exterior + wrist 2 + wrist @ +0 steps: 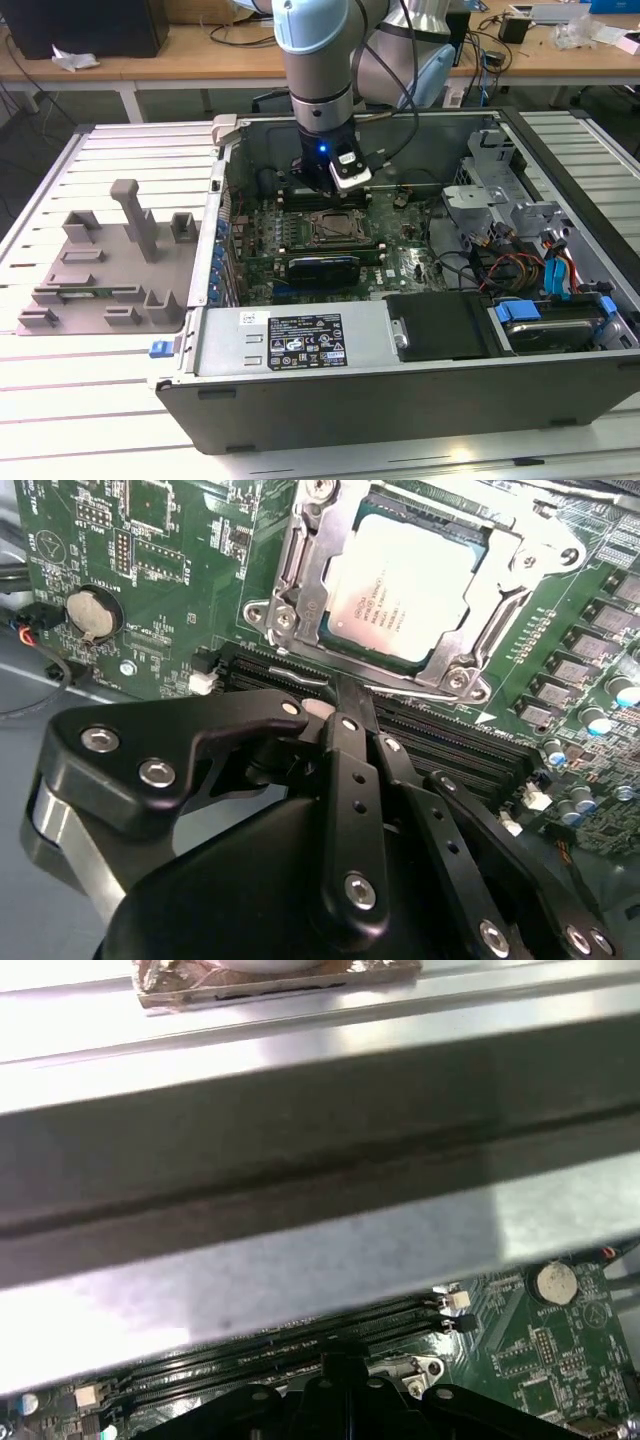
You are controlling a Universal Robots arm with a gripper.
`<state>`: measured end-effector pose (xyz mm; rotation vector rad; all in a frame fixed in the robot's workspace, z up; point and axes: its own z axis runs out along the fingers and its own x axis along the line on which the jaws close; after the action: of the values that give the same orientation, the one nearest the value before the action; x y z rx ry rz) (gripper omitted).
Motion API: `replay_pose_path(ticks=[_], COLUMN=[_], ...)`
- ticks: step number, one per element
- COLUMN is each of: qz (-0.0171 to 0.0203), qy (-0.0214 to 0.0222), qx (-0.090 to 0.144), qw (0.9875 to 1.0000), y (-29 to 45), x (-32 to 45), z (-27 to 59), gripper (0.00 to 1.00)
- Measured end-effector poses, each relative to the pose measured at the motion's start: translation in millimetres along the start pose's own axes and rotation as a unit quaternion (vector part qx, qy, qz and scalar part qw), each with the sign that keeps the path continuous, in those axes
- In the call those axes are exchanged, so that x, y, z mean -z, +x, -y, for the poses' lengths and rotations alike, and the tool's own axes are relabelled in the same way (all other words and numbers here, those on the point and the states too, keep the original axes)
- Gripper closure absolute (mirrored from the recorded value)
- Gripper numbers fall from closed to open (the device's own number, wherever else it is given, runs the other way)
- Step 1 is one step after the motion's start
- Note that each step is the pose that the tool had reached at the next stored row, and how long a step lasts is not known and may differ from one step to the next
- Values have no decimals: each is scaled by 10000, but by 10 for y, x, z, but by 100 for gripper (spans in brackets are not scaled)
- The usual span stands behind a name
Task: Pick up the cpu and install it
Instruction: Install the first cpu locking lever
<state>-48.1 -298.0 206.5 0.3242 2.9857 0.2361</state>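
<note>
Slatted white table [100, 400] bears the case [400, 400], cpu [405, 585] seated; desks [200, 58] behind.

There is 1 arm [318, 70], 1 computer case [400, 400] and 1 grey tray [100, 272]. The motherboard [180, 540] shows 1 cpu [400, 590] and 1 coin battery [90, 610].

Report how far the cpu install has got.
Looks done: the cpu lies inside the socket frame on the motherboard. In hand: the gripper hovers beside the socket, above the memory slots. Left: whether the frame is latched down, I cannot tell.
</note>
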Motion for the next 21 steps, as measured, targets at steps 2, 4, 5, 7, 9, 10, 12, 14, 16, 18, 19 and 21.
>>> replay_pose_path(ticks=[2,4,5,7,9,10,12,14,16,18,19,21], qz=[-8,-34,-42,-52,-60,-67,-86,-105,-118,-120,-120,-120], qy=[-5,-24,-28,-34,-39,-44,-57,-71,-79,-79,-79,-79], qx=[44,203,247,302,350,390,501,611,687,696,697,698], qw=[10000,9998,9997,9995,9994,9992,9987,9981,9975,9975,9975,9975], y=[3,0,0,0,-6,-8,-13,-16,-17,-17,-17,-17], x=[-4,-7,-7,-7,-9,-10,-12,-14,-14,-13,-13,-13], z=[-12,-13,-13,-12,-13,-13,-14,-16,-15,-15,-15,-15], gripper=[89,89,89,89,89,89,89,89,89,89,89,89])
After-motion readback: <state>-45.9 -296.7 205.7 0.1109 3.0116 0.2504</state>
